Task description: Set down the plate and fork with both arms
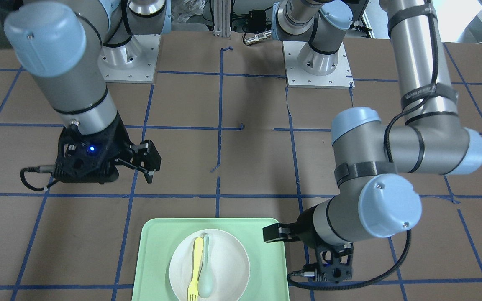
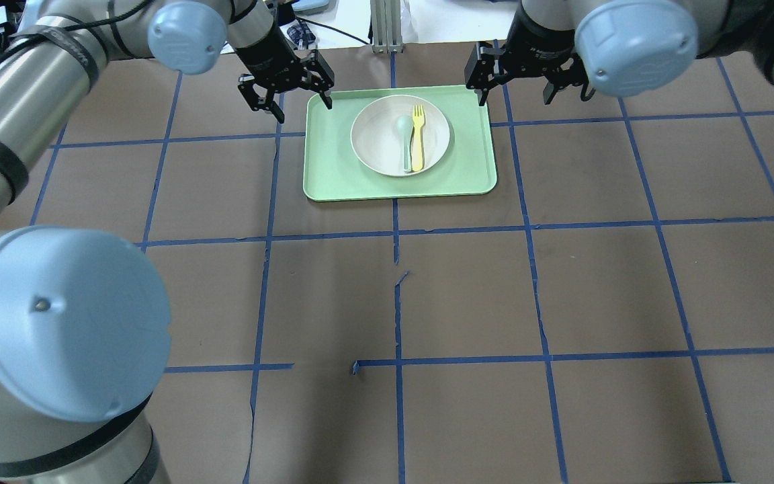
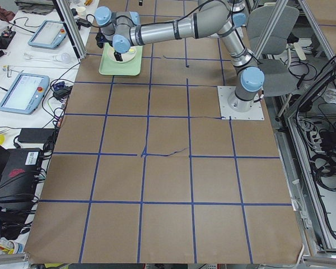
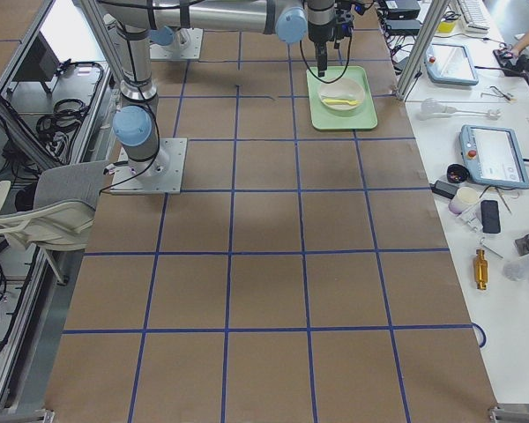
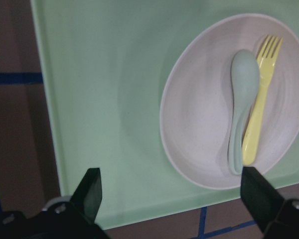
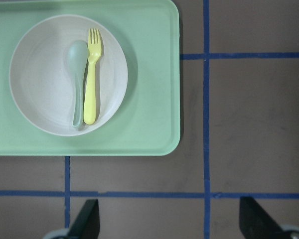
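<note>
Hovering open-fingered either side of the loaded tray

The round off-white matte plate (image 2: 373,138) sits in the pale green rectangular tray (image 2: 333,176) on the far part of the brown table (image 2: 562,282). The slim pale yellow plastic fork (image 2: 418,138) and a grey-green spoon (image 2: 405,140) lie side by side in the plate. The black left gripper (image 2: 303,107) hangs at the tray's left edge and the right gripper (image 2: 518,98) hangs off its right. Both have their fingers spread and hold nothing.

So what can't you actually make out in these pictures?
- Front-facing view: the bottom edge cuts off the tray and the plate.
- Exterior right view: the fork is a tiny yellow streak, and its tines are too small to see.
- Exterior left view: the left gripper stands in front of the plate, and the fork cannot be made out.
</note>
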`<action>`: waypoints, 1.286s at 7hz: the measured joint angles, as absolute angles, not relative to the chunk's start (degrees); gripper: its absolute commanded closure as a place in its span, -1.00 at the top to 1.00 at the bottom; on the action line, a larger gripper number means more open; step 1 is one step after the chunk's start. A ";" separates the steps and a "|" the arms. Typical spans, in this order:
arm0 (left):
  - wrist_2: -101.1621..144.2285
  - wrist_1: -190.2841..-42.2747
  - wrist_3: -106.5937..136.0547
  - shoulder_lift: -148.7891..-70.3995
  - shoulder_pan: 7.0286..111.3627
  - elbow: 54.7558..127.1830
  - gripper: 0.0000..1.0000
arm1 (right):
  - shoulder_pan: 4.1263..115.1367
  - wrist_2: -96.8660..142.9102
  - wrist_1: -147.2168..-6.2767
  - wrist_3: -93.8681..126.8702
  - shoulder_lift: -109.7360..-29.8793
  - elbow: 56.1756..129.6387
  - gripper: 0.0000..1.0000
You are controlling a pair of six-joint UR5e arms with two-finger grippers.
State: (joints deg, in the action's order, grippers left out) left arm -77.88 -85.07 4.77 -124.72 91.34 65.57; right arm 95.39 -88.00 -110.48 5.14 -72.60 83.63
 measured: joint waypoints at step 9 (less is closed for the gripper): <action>-88.12 -92.90 2.98 -94.87 90.06 88.99 1.00 | 100.69 -85.69 -128.22 11.95 -45.65 72.21 -0.04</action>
State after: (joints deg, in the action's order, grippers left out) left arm -88.12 -92.90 2.98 -94.87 90.06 88.99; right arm 100.69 -85.69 -128.22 11.95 -45.65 72.21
